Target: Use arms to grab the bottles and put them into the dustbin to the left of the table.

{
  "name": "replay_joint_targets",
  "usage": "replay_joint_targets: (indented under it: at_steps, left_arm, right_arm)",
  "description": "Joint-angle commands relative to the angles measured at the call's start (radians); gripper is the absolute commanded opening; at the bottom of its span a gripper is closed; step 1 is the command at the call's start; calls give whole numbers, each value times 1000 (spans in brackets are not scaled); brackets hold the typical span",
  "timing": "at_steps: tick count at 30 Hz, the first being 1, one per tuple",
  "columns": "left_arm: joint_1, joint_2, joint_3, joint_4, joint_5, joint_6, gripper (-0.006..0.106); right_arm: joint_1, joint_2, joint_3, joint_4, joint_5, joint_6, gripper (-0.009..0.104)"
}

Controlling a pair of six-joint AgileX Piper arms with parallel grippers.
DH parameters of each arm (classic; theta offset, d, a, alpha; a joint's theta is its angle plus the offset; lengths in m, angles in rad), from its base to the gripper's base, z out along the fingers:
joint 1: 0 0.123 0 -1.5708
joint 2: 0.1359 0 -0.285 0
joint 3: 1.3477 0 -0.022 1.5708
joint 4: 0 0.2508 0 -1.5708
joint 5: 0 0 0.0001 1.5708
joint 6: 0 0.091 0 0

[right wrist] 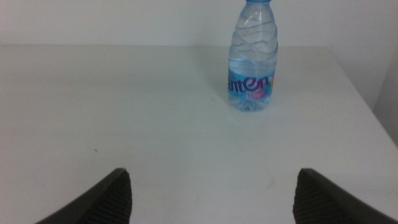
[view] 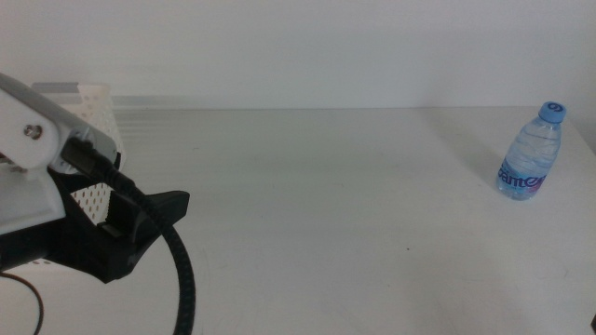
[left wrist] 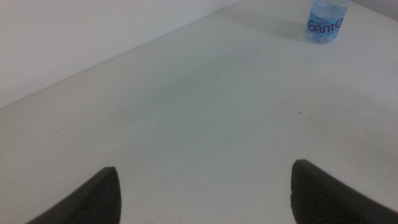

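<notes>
Jaws of the right gripper [right wrist: 211, 199] are standing wide apart with nothing between them, and they are facing the water bottle [right wrist: 252, 59] across a stretch of bare table [right wrist: 124, 112]; in the middle view this gripper is not showing at all, so how far it is sitting from the bottle cannot be told. The bottle is standing upright near the table's far right corner, close to the right edge; it is the only bottle showing in any of the views. The left gripper [left wrist: 202, 193] is also spread wide and empty, hanging over the left part of the table just beside the dustbin [view: 93, 102], which is sitting at the far left edge and is largely hidden behind that arm.

Risk here is lying mostly with the bottle's place and build; it is light, tall and narrow, so a jaw clipping it during an off-centre approach is likely to be tipping it, and from so near the right edge it could be rolling off the table. The carry to the dustbin is crossing the whole table, and the left arm is crowding the bin, so the arms could be colliding there.
</notes>
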Motion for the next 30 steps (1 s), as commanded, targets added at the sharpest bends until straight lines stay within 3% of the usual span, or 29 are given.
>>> replay_joint_targets:
  at_steps: [1, 19, 26, 30]
  left_arm:
    - [-5, -6, -26, -29, -68, -6, 90]
    - [-5, -6, -26, -29, -68, -6, 90]
    - [-5, -6, -26, -29, -68, -6, 90]
    - [-5, -6, -26, -29, -68, -6, 90]
  right_arm:
    - [-4, 0, -74, -3, -61, -13, 68]
    - [-4, 540, -569, -41, -35, -13, 68]
    - [-4, 675, -539, -77, -138, -12, 68]
    - [-4, 706, -429, -81, -315, -6, 68]
